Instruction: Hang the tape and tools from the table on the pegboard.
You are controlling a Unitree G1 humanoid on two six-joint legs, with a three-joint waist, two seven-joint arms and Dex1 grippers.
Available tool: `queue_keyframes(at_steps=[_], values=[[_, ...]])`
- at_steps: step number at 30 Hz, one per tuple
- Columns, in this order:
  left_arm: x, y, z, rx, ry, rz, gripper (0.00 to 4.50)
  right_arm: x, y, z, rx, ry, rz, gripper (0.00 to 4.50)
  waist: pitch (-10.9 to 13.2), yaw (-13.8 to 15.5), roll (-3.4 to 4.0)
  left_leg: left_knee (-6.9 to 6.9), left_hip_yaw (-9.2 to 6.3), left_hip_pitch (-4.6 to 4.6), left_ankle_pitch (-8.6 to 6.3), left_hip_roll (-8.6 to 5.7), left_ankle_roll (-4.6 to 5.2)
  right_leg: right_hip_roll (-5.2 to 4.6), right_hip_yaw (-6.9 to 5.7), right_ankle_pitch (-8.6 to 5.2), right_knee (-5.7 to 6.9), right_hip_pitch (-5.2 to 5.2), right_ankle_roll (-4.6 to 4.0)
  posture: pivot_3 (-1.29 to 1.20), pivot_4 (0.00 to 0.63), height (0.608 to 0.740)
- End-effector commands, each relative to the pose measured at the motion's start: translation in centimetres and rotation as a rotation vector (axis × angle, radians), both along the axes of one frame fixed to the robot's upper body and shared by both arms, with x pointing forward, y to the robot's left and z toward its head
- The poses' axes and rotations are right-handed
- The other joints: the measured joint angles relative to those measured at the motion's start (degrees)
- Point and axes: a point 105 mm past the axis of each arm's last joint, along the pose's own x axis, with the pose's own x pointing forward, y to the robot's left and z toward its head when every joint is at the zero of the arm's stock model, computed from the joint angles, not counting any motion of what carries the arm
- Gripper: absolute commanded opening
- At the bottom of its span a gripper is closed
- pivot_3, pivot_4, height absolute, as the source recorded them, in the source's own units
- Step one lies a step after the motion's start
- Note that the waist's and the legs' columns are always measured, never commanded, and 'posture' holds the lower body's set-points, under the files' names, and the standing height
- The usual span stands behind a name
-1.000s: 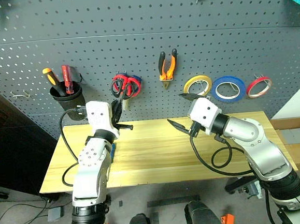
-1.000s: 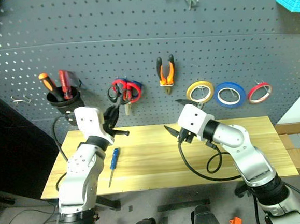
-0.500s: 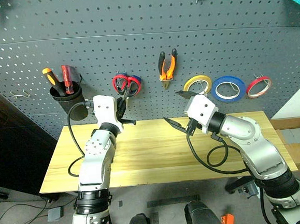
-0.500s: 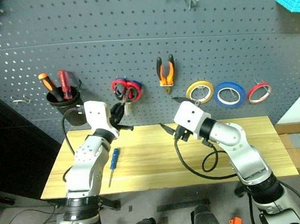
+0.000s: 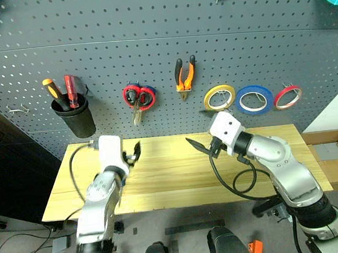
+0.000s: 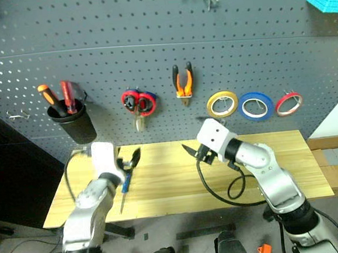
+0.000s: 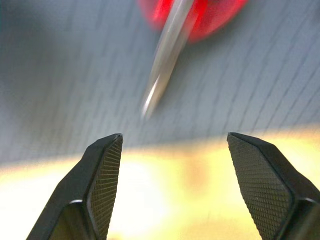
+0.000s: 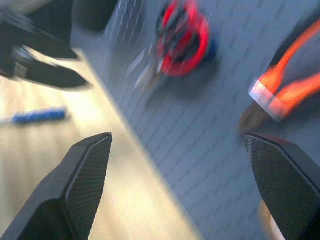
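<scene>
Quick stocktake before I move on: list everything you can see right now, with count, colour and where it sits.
Grey-blue perforated pegboard: one, covers the wall behind the table.
Light yellow wooden table: one, in front of the pegboard.
Blue-handled screwdriver: one, lying on the table's left part.
Black cup: one, hung at left, holding an orange-handled tool and a red-handled tool.
Red-handled scissors: one pair, hung right of the cup.
Orange-and-black pliers: one, hung mid-board.
Yellow tape roll: one, hung right of the pliers.
Dark-blue tape roll: one, beside the yellow.
Red tape roll: one, furthest right.
Left gripper: black, open, over the table's left part.
Right gripper: black, open, over mid-table.
</scene>
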Motion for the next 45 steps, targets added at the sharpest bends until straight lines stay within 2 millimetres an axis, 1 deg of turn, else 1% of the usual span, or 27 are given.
queue_keyframes(at_steps=[1,3,7,10,13,16,19,24,27,29,33,34,35,38,41,43,45], values=[[-0.7,2.2,-0.1,0.002,0.062,0.047,3.38,-1.7,1.5,-0.1,0.017,0.08,0.058,4.5,0.1,0.1,-0.01,0.01,-0.01,0.0,0.0,0.0,0.0,0.01,-0.01,0.0,0.0,0.0,0.0,-0.16,0.191,0.74],[-0.8,3.3,-1.4,-0.012,0.149,0.067,3.38,-2.1,2.4,-0.4,0.026,0.13,0.074,4.5,0.2,0.3,0.0,0.11,-0.02,0.03,0.02,0.0,0.01,0.02,-0.01,0.01,0.07,0.03,-0.01,-0.16,0.202,0.74],[0.1,4.5,-2.4,-0.031,0.222,0.079,3.38,-2.3,3.8,-0.3,0.011,0.139,0.098,4.5,0.4,0.6,0.02,0.17,-0.02,0.07,0.03,0.0,0.02,0.02,-0.02,0.03,0.07,0.06,-0.07,-0.15,0.221,0.74],[0.9,4.5,-3.3,-0.032,0.285,0.061,3.38,-2.3,4.9,0.0,0.011,0.148,0.121,4.5,0.9,0.9,0.04,0.17,-0.03,0.05,0.04,0.04,0.02,0.04,-0.04,0.06,0.06,0.05,-0.05,-0.15,0.253,0.74],[1.7,4.2,-4.3,-0.016,0.349,0.047,3.38,-2.4,5.4,0.3,0.009,0.155,0.143,4.5,2.0,1.0,0.02,0.13,-0.02,0.0,0.04,0.06,0.02,0.05,-0.05,0.05,0.04,0.0,-0.04,-0.15,0.282,0.74],[2.3,4.1,-5.3,-0.013,0.405,0.041,3.38,-2.4,5.7,0.4,0.003,0.162,0.157,4.5,2.7,1.1,-0.01,0.08,-0.02,-0.05,0.02,0.06,0.0,0.04,-0.05,0.05,0.01,-0.03,-0.05,-0.16,0.29,0.74],[2.7,3.9,-6.3,0.03,0.472,0.012,3.38,-2.4,5.9,0.7,0.006,0.17,0.168,4.5,3.4,1.1,-0.03,0.03,-0.01,-0.12,0.0,0.08,-0.02,0.04,-0.05,0.06,0.04,-0.16,-0.05,-0.17,0.296,0.74],[3.6,4.3,-6.7,0.029,0.496,0.008,3.38,-2.7,6.0,0.8,0.006,0.198,0.188,4.5,3.5,1.0,0.02,-0.02,0.0,-0.14,0.0,0.11,-0.02,0.05,-0.08,0.05,0.05,-0.22,-0.05,-0.18,0.292,0.74],[4.1,4.5,-6.6,0.052,0.493,0.0,2.78,-3.9,5.9,-0.3,-0.044,0.265,0.257,4.5,3.5,0.9,0.02,-0.01,0.03,-0.14,0.0,0.11,-0.02,0.04,-0.06,0.05,0.03,-0.22,-0.05,-0.18,0.278,0.74],[4.2,4.6,-6.5,0.054,0.491,-0.005,2.16,-4.1,5.7,-0.6,-0.062,0.271,0.268,4.5,3.5,0.9,0.02,-0.01,0.04,-0.14,0.0,0.11,-0.02,0.04,-0.06,0.05,0.02,-0.21,-0.04,-0.18,0.267,0.74],[3.8,4.5,-6.2,0.05,0.462,-0.023,0.85,-3.4,5.6,-0.6,-0.067,0.257,0.249,4.5,3.5,0.7,0.02,-0.01,0.06,-0.1,0.0,0.15,-0.03,0.05,-0.06,0.05,0.05,-0.21,-0.04,-0.17,0.239,0.74],[3.8,4.5,-6.2,0.049,0.457,-0.026,0.61,-3.3,5.6,-0.6,-0.066,0.255,0.247,4.5,3.5,0.7,0.02,-0.01,0.09,-0.09,0.0,0.18,-0.03,0.06,-0.06,0.05,0.05,-0.22,-0.04,-0.17,0.235,0.74],[3.8,4.5,-6.0,0.048,0.443,-0.032,0.59,-3.2,5.6,-0.5,-0.066,0.25,0.25,4.5,3.4,0.7,0.01,-0.01,0.09,-0.09,0.0,0.18,-0.03,0.06,-0.07,0.05,0.05,-0.22,-0.04,-0.17,0.217,0.74],[4.1,4.9,-4.3,0.046,0.364,-0.026,0.59,-3.2,5.7,-0.2,-0.077,0.244,0.284,4.5,3.4,0.8,-0.02,-0.01,0.09,-0.1,0.01,0.18,-0.05,0.06,-0.07,0.06,0.04,-0.22,-0.05,-0.16,0.2,0.74],[4.5,5.2,-1.7,0.079,0.22,-0.009,0.59,-3.2,5.6,0.3,-0.075,0.241,0.312,4.5,3.3,1.0,-0.11,0.0,0.07,-0.13,0.02,0.18,-0.07,0.05,-0.08,0.08,0.02,-0.23,-0.07,-0.16,0.174,0.74],[4.0,5.5,0.2,0.116,0.114,0.01,0.59,-3.0,5.6,0.9,-0.06,0.233,0.318,4.5,3.2,1.0,-0.24,-0.01,0.05,-0.15,0.02,0.18,-0.11,0.04,-0.09,0.23,0.02,-0.24,-0.31,-0.16,0.159,0.74],[3.0,5.9,1.8,0.185,0.026,0.043,0.59,-2.7,5.7,1.7,-0.041,0.217,0.324,4.5,3.1,1.0,-0.28,-0.01,0.07,-0.16,0.01,0.18,-0.24,0.01,-0.08,0.25,0.0,-0.25,-0.33,-0.16,0.147,0.74]])
